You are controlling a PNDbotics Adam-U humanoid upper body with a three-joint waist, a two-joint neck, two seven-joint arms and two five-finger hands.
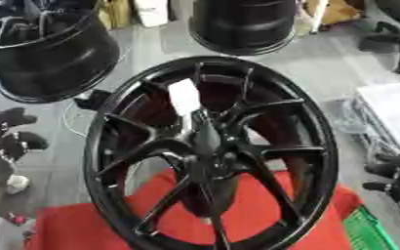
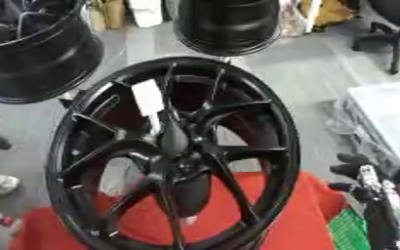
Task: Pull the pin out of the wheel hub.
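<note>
A large black spoked wheel (image 1: 210, 151) stands in the middle on a red cloth (image 1: 84, 229). From its hub (image 1: 209, 158) a dark tapered pin (image 1: 205, 134) sticks out toward me, with a white tag (image 1: 185, 96) just above it. My left hand (image 1: 7, 134) shows at the left edge, away from the rim, fingers relaxed and empty. My right hand (image 2: 357, 176) sits at the right edge beside the rim, fingers pointing left, holding nothing. Neither hand touches the wheel.
Two more black wheels stand behind, at back left (image 1: 46, 49) and back centre (image 1: 242, 24). An office chair (image 1: 395, 34) is at back right, a white box (image 1: 395, 112) at right, and a green crate (image 1: 370, 234) at bottom right.
</note>
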